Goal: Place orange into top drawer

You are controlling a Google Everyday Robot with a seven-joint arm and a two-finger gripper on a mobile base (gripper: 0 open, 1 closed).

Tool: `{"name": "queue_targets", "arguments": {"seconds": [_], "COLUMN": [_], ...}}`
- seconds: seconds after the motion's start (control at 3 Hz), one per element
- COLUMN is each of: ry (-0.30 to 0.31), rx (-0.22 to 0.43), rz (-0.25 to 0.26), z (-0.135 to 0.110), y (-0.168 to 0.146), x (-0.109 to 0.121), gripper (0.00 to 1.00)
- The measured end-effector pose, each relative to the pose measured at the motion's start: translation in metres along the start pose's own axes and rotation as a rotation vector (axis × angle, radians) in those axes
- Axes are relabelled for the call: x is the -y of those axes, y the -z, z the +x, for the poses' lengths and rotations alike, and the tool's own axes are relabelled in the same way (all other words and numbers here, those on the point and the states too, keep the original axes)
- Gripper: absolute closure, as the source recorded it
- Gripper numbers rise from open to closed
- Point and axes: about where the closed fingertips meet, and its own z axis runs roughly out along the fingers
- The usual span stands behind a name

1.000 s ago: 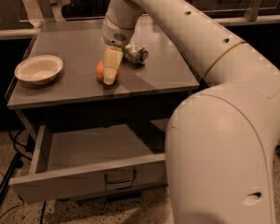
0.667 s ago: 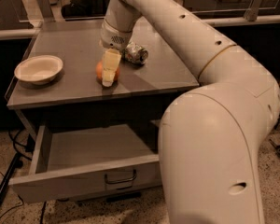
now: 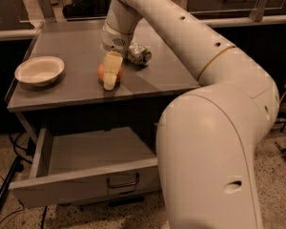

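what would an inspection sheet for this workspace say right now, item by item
surface: grey table, flat top, three things on it
job's things: orange on the table near its middle; top drawer pulled open below, nothing seen inside
clutter: white bowl at the table's left; dented can behind the orange
grippers: tool down at the orange, just above the tabletop
cables: dark cables on the floor at lower left
surroundings: speckled floor; the robot's arm fills the right
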Motion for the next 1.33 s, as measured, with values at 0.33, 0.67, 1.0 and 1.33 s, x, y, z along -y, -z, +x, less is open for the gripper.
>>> {"name": "queue_targets", "arguments": {"seconds": [0.33, 0.67, 1.0, 1.33], "ry": [-0.019, -0.055, -0.055, -0.055], "rx": [-0.01, -0.028, -0.028, -0.028], "rz": [-0.008, 0.004, 0.004, 0.004], "z": [0.005, 0.022, 0.022, 0.022], "y": [-0.009, -0.011, -0.011, -0.011], "x": [-0.001, 0.002, 0.002, 0.002], "gripper": [0.0, 0.0, 0.0, 0.19]}}
